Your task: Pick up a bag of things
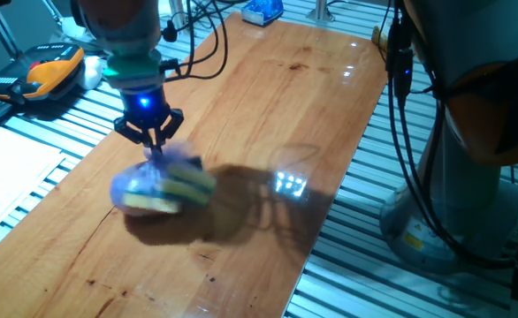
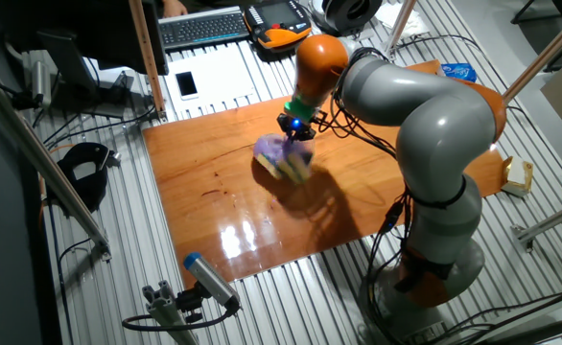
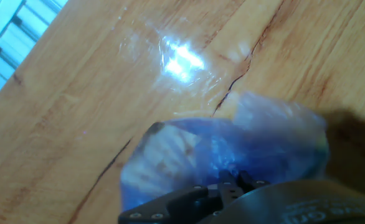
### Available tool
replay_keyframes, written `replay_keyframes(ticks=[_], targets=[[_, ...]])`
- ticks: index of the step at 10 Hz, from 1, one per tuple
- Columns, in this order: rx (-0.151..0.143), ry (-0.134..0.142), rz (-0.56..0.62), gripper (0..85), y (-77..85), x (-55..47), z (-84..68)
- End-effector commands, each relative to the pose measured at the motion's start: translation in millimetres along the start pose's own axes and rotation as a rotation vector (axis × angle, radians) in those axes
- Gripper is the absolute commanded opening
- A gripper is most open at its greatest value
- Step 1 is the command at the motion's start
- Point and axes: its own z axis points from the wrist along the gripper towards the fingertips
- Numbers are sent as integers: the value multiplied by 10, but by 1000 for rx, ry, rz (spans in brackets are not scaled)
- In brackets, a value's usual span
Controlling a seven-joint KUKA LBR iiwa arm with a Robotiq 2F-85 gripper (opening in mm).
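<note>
The bag of things (image 1: 162, 185) is a translucent purple-blue plastic bag with yellow and green sponge blocks inside. It hangs from my gripper (image 1: 156, 147), above the wooden table (image 1: 268, 106), blurred by motion, with its shadow on the wood beside it. The black fingers are pinched together on the bag's gathered top. In the other fixed view the bag (image 2: 283, 156) hangs just below the gripper (image 2: 295, 132). In the hand view the blue plastic (image 3: 232, 155) fills the lower frame in front of the fingers (image 3: 223, 186).
An orange-and-black device (image 1: 51, 69) lies off the table at the far left, by a keyboard (image 2: 204, 27). A blue packet (image 1: 263, 11) sits at the table's far end. Cables hang near the arm's base (image 1: 471, 159). Metal slats surround the table.
</note>
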Motion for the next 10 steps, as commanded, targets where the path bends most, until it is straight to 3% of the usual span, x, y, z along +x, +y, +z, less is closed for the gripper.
replay_keyframes(ticks=[1,4,5,7,9,10], targets=[[5,-10,-25,0,-21,-8,-20],[21,-36,-136,0,-136,-44,-114],[29,-49,-169,0,-167,-28,-139],[29,-48,-259,0,-236,12,-192],[43,-73,-383,0,-290,56,-239],[28,-63,-398,0,-297,67,-244]])
